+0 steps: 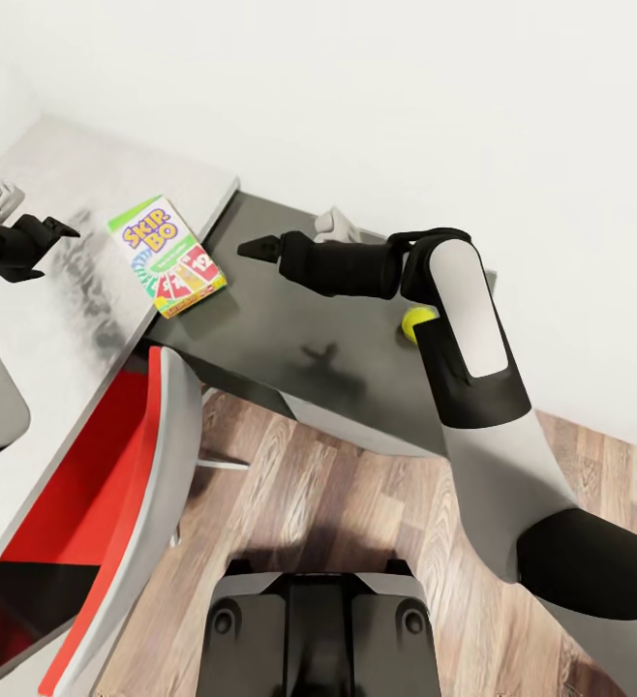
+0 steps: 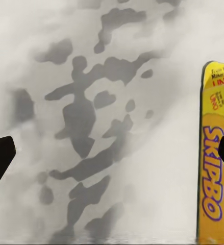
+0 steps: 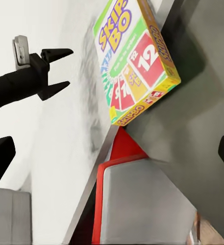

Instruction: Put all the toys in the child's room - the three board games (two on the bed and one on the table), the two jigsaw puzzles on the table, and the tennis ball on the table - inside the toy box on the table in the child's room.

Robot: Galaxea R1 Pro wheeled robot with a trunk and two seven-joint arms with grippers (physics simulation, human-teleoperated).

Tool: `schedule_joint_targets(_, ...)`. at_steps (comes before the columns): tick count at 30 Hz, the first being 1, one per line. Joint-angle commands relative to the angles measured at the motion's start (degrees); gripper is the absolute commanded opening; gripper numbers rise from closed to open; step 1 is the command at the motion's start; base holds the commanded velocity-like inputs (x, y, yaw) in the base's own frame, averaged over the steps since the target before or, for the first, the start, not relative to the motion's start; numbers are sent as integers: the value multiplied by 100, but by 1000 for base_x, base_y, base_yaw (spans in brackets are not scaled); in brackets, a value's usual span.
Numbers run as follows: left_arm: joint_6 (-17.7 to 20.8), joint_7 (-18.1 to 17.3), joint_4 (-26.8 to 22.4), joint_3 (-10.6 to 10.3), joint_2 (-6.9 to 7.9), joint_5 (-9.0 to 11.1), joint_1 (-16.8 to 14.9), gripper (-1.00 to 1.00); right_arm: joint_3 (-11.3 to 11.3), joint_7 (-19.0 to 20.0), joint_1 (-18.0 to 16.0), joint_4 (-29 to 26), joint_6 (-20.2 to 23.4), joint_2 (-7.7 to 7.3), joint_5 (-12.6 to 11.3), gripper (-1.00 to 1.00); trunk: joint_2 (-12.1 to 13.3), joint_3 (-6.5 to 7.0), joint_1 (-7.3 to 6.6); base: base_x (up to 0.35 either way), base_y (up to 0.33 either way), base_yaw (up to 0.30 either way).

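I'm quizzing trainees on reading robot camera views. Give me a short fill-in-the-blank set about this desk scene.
1. The Skip-Bo box lies on the table, at the edge of its ____ top.
2. The tennis ball is partly hidden behind the ____ arm.
3. The left gripper has its jaws ____.
4. The chair tucked under the table has a ____ seat.

Missing words: white; right; open; red

light: bright, even | shadows: soft grey blotches on table [image 1: 76, 290] | focus: left wrist view sharp
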Motion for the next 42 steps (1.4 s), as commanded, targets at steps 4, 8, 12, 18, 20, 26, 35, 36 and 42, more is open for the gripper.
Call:
schedule_joint_targets(4,18,52,-1,7,1,62,26,100,6,-60,-5,2,6,2,-54,100,-10,-7,1,-165,0,1)
schedule_joint_targets(8,18,52,-3,7,1,62,34,100,13,-60,-5,3,6,2,-54,100,-10,-4,1,-46,0,0)
schedule_joint_targets(12,18,52,-2,7,5,64,36,100,16,-60,-5,5,6,2,-54,100,-10,15,1,-11,0,0)
schedule_joint_targets(18,18,49,-2,15,32,132,37,100,17,-60,-5,11,12,2,-54,100,-10,63,1,-3,0,0)
schedule_joint_targets(20,18,47,-2,20,44,238,37,100,17,-60,-5,17,17,2,-54,100,-10,81,1,0,0,0)
schedule_joint_targets(26,18,44,2,3,89,724,37,100,17,-60,-5,65,26,2,-54,100,-10,135,1,0,0,0)
schedule_joint_targets(35,18,42,-1,-223,398,1250,37,100,18,-60,-5,88,30,2,-54,100,-10,215,1,0,0,0)
schedule_joint_targets(36,18,41,-2,-260,426,1292,37,100,18,-60,-5,94,31,2,-54,100,-10,223,1,0,0,0)
schedule_joint_targets(42,18,36,-5,-666,676,1812,37,100,20,-53,-5,149,18,2,-56,100,-10,275,1,0,0,0)
